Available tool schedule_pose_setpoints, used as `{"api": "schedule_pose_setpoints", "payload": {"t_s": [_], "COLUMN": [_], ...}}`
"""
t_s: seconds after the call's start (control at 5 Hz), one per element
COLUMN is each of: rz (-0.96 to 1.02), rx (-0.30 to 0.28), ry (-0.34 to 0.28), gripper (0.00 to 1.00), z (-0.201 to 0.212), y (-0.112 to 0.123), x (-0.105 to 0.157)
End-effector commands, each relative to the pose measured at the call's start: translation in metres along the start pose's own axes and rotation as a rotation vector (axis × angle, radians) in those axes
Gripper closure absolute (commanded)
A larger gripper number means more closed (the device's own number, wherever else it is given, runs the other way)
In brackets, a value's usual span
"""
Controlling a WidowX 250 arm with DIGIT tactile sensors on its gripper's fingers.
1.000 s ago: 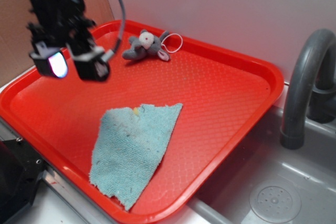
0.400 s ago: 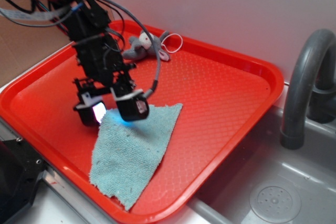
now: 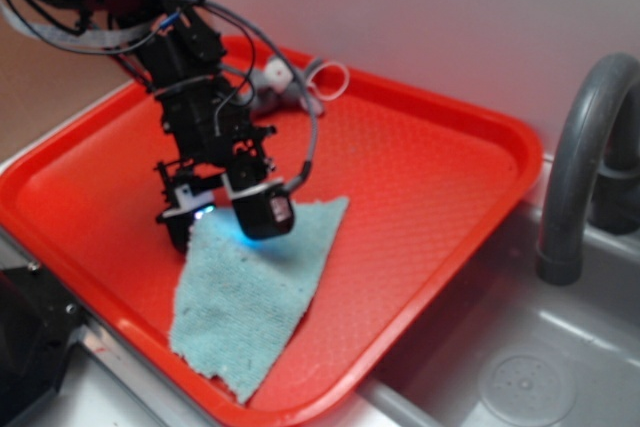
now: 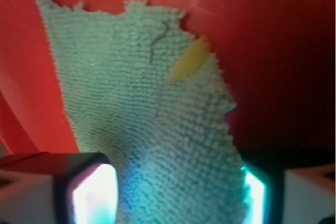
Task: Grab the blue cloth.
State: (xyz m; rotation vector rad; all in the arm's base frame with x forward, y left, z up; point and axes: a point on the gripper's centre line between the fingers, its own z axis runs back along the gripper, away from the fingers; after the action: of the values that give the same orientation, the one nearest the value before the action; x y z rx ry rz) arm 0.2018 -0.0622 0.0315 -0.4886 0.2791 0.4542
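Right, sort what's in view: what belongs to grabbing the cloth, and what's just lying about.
For the job:
- blue cloth
- gripper, open, straddling the cloth's upper end

Lying about:
- grey plush mouse at the back of the red tray
- grey faucet
- sink drain

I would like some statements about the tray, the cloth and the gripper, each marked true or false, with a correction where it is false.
1. The blue cloth lies flat on the red tray. True.
2. The gripper is shut on the cloth and lifts it. False: in the wrist view its fingers stand apart with the cloth between them, and the cloth is not lifted.
3. The grey plush mouse sits on top of the cloth. False: it is near the tray's far edge, apart from the cloth.
4. The cloth has a yellowish spot. True.
5. A grey faucet stands beside the tray. True.
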Motion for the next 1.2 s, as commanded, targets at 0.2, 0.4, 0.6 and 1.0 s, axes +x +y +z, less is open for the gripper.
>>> {"api": "schedule_pose_setpoints", "payload": {"t_s": [0.2,0.4,0.6,1.0], "rz": [-0.135,-0.129,-0.097,0.056], "rx": [0.155,0.305,0.476,0.678], "ry": [-0.072,-0.204,-0.336,-0.493], "gripper": [1.00,1.00,1.00,1.00], "z": [0.045,0.097,0.140,0.179], "y": [-0.013,-0.013,-0.017,-0.018], "x": [-0.016,-0.034,-0.048,-0.060]}}
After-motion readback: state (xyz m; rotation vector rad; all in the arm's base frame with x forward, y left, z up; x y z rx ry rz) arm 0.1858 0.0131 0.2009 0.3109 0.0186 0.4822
